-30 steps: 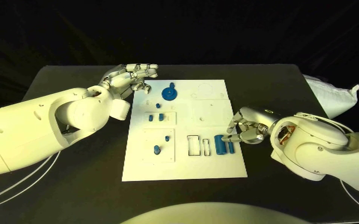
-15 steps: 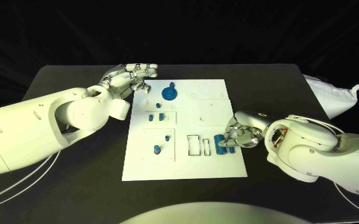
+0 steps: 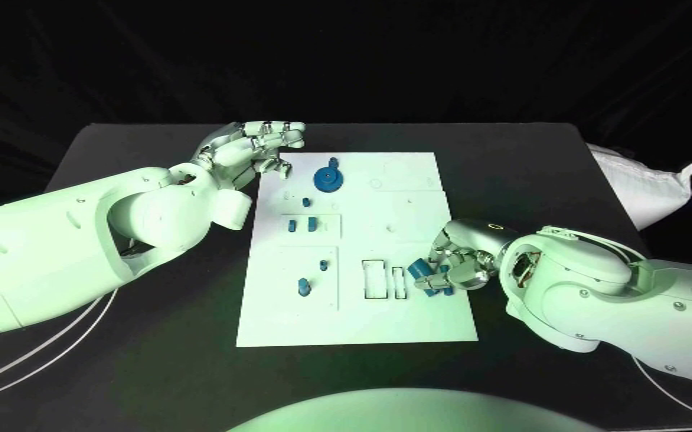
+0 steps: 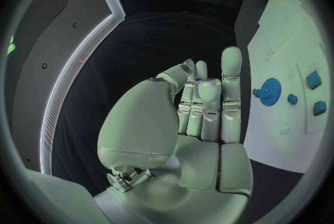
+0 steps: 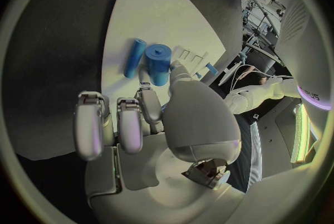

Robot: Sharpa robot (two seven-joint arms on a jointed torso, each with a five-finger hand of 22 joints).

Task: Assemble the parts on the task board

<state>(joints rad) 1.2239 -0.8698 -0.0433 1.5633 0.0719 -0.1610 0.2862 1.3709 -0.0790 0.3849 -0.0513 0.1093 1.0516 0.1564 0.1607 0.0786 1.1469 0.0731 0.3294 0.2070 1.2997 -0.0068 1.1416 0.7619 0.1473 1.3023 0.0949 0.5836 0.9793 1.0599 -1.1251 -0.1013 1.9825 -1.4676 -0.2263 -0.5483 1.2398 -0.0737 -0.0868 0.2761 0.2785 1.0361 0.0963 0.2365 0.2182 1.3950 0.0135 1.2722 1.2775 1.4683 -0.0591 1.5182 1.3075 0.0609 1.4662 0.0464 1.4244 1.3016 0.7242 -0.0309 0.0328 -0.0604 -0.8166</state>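
so you have the right hand down at the near right edge of the task board, where two blue cylinders lie side by side just ahead of its fingertips: a thick one and a slim one. they look parked there as loose stock, next to the narrow outlined slots they probably belong in, so the hand is likely lining up a pick. its fingers are curled forward and fairly close together, the thumb reaching toward the thick cylinder; you cannot tell from these views whether it touches or has pinched it, and nothing is clearly lifted.

your left hand hangs off the far left corner of the board, holding nothing, fingers partly bent and not all pressed together, apparently kept out of the way. beside it on the board sits the blue gear, with small blue pieces already seated in the recesses nearer you.
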